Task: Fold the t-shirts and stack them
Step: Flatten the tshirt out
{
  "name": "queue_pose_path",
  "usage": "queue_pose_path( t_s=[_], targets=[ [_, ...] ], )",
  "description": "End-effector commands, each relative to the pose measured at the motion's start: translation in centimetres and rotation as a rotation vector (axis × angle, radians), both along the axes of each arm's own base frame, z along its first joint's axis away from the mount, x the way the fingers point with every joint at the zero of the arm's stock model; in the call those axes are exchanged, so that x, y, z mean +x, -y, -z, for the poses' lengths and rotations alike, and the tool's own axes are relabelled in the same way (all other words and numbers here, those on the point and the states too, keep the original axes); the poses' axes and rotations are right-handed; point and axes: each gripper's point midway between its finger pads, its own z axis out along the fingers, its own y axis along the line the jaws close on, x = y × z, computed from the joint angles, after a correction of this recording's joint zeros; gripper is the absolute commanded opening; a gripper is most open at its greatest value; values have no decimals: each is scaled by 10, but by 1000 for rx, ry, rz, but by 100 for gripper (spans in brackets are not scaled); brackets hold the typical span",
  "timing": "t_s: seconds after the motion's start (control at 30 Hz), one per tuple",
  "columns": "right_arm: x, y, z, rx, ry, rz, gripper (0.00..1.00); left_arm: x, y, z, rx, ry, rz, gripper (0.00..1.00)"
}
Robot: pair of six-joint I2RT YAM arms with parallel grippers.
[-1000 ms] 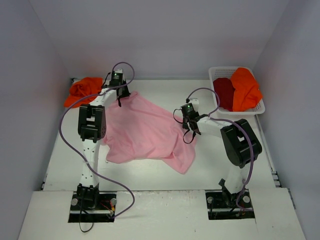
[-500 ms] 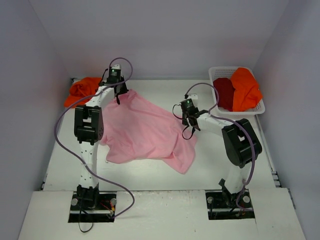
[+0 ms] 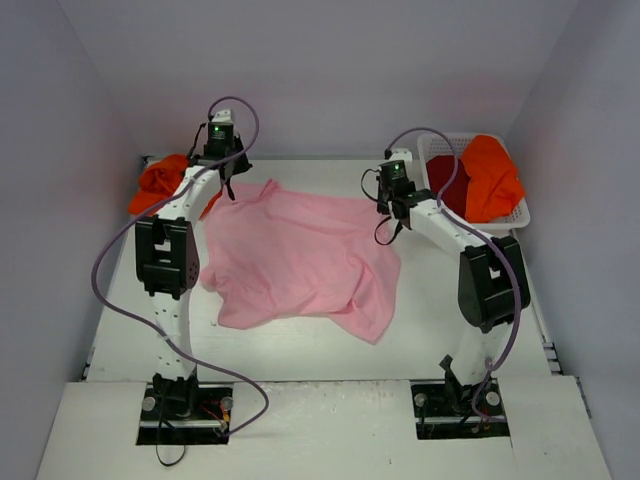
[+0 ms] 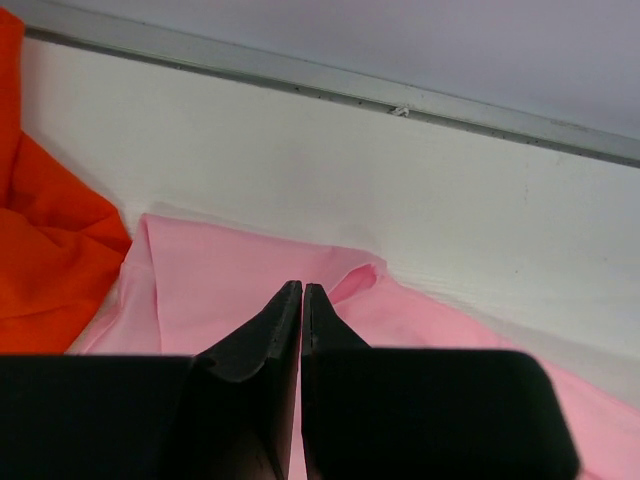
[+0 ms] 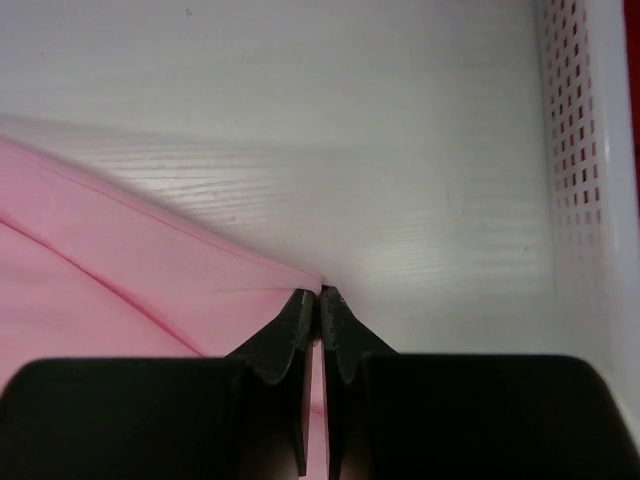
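On white table, boxed by pale grey walls: light pink t-shirt spread mid-surface, far edge pinched by left gripper and right gripper, both clamped tight. Orange t-shirt crumpled far left; second orange t-shirt and dark red t-shirt in white basket far right.

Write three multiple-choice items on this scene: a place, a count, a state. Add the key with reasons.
1. The white basket stands at the table's: A) far right corner B) far left corner C) near edge
2. Orange t-shirts in view: A) one B) two C) three
3. The left hand is: A) open B) shut on the pink t-shirt C) shut on the basket
Key: 1A, top view shows it there. 2B, one far left, one in the basket. 3B, fingers meet on pink cloth.
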Motion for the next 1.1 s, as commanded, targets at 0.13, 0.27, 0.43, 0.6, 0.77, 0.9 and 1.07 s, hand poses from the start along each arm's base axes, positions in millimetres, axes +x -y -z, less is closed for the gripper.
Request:
queue_pose_path(
  t_s=[0.13,0.27,0.43,0.6,0.77,0.9,1.07],
  targets=[
    [30,-4,-79,-7,144,-64,0,-6,1,-76,-30,174,4,0],
    [31,-9,-79,21,139,-80,0,0,20,-53,-69,145,52,0],
    [24,-8,-63,21,105,-81,0,8,52,-30,-60,142,148,51],
    [21,-6,-48,7,81,-78,0,10,77,-14,-75,150,240,57],
    [19,-8,-41,13,71,-86,0,13,82,7,-25,127,274,57],
    [16,-7,-34,10,58,-87,0,15,78,22,8,113,273,57],
    [12,-7,-29,14,45,-90,0,19,68,24,63,120,244,57]
  ],
)
